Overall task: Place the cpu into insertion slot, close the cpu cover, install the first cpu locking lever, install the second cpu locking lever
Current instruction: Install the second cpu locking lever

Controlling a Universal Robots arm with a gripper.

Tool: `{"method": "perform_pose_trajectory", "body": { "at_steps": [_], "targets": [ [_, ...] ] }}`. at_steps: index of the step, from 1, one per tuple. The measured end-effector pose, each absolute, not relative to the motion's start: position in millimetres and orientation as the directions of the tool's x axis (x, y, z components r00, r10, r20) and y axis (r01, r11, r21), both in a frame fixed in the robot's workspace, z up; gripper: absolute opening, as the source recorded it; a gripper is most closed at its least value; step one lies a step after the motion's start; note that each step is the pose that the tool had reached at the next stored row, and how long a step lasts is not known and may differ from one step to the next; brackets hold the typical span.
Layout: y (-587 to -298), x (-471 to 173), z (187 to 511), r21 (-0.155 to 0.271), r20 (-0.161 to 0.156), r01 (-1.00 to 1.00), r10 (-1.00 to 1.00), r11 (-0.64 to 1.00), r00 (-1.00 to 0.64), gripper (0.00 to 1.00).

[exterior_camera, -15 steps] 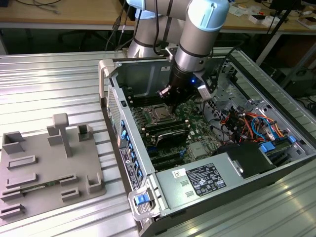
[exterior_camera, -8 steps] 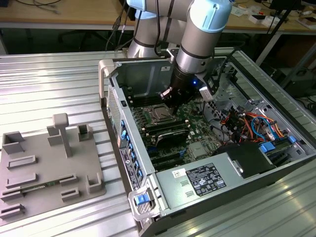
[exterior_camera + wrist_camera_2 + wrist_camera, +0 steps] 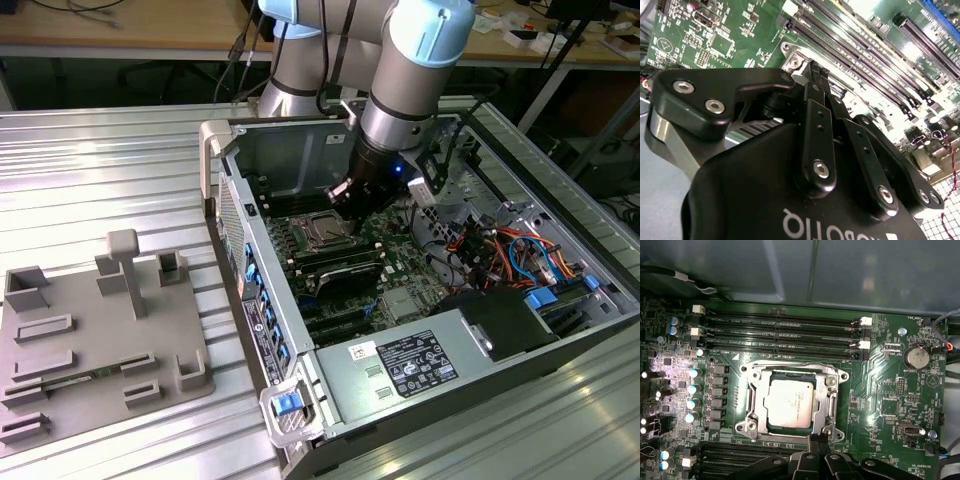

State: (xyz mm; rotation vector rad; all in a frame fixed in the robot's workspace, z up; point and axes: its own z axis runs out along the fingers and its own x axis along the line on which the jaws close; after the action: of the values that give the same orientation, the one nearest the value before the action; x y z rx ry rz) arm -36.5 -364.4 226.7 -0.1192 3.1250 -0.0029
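Observation:
The cpu (image 3: 790, 402), silver face up, lies flat in the insertion slot (image 3: 785, 375), whose dark rim shows around it. The cpu cover (image 3: 756, 395), a silver frame, is folded down over the chip's edges. A thin wire locking lever (image 3: 790, 362) runs along one side of the socket. My gripper (image 3: 818, 439) is shut, its black fingertips (image 3: 813, 440) together at the opposite edge of the socket; I cannot tell whether they touch a lever there. In the second wrist view the gripper (image 3: 816, 75) points at a socket corner (image 3: 794, 62). The exterior view has the gripper (image 3: 345, 197) just above the socket (image 3: 320, 232).
Long black memory slots (image 3: 780, 335) flank the socket on both sides. Capacitors (image 3: 692, 387) and a coin battery (image 3: 915, 357) stand nearby. The open case wall (image 3: 290, 150), power supply (image 3: 420, 360) and cables (image 3: 500, 245) surround the board. A grey fixture tray (image 3: 90, 340) lies at the exterior view's left.

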Motion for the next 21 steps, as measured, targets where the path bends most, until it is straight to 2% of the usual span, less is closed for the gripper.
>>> {"method": "perform_pose_trajectory", "body": {
  "at_steps": [21],
  "targets": [
    [-371.7, -59.9, 218.1, -0.002, -0.007, -0.076, -0.076, 0.997, -0.997, 0.11]
  ]
}}
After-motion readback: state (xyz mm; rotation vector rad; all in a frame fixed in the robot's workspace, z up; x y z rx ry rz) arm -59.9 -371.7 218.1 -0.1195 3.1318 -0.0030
